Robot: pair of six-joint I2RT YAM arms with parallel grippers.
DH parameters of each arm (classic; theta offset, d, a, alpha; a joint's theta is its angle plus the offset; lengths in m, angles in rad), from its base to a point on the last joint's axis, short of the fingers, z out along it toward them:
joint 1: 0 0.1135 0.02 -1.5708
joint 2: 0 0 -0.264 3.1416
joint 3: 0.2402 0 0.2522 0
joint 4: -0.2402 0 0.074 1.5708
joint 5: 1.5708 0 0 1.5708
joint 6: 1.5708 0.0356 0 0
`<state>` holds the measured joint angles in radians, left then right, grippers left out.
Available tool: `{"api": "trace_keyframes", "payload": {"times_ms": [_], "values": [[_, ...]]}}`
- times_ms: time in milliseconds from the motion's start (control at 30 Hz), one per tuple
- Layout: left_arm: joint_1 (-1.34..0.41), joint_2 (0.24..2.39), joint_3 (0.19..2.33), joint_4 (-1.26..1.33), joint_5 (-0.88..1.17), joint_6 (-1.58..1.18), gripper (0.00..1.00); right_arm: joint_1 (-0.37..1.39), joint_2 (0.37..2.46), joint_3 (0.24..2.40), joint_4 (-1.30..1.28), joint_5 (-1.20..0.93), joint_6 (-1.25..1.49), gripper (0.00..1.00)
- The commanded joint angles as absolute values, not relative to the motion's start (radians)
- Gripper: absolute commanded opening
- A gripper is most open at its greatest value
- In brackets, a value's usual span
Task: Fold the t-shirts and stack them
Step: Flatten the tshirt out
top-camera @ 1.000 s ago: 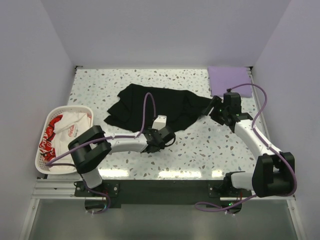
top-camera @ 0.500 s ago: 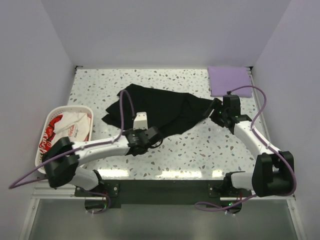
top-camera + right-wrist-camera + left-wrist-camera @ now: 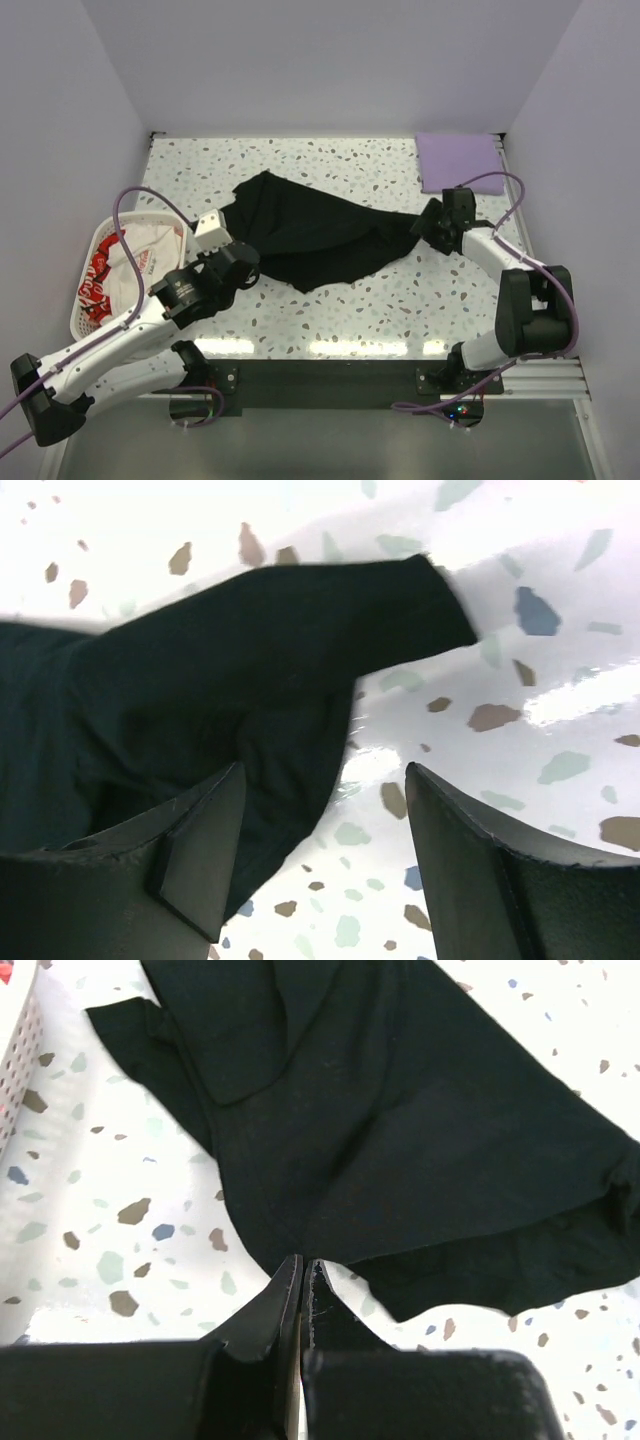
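A black t-shirt [image 3: 320, 225] lies crumpled across the middle of the table. My left gripper [image 3: 243, 268] is at its near-left edge. In the left wrist view that gripper [image 3: 303, 1260] is shut, and the black t-shirt [image 3: 400, 1130] narrows to a point right at its tips. My right gripper [image 3: 440, 226] hangs open over the shirt's right sleeve [image 3: 280, 630], one finger above the fabric and the other above bare table. A lavender t-shirt [image 3: 458, 160] lies folded at the back right. The white t-shirt with red lettering [image 3: 130, 262] is in the basket.
The white slotted basket [image 3: 140, 216] stands at the table's left edge and shows in the left wrist view [image 3: 15, 1050]. Walls close in the table at the back and on both sides. The speckled tabletop [image 3: 400, 290] is bare in front of the shirt.
My left gripper closed, and the arm swung left toward the basket, dragging the black shirt's near edge with it. My right gripper edged closer over the sleeve and stayed open.
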<state>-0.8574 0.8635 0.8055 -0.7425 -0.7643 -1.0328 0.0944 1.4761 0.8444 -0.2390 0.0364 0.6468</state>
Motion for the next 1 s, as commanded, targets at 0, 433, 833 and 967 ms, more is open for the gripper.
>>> {"api": "trace_keyframes", "payload": {"times_ms": [0, 433, 833, 967], "values": [[-0.851, 0.85, 0.842, -0.81, -0.813, -1.019, 0.0, 0.043, 1.48, 0.87, -0.192, 0.066, 0.635, 0.7], [-0.85, 0.813, 0.851, -0.827, -0.836, -0.999, 0.0, -0.041, 1.601, 0.902, -0.074, -0.069, 0.701, 0.74], [-0.848, 0.818, 0.89, -0.83, -0.871, -0.974, 0.0, -0.041, 1.566, 0.917, -0.069, -0.104, 0.761, 0.29], [-0.85, 0.822, 0.934, -0.83, -0.897, -0.951, 0.0, -0.043, 1.525, 0.989, -0.144, -0.095, 0.738, 0.03]]}}
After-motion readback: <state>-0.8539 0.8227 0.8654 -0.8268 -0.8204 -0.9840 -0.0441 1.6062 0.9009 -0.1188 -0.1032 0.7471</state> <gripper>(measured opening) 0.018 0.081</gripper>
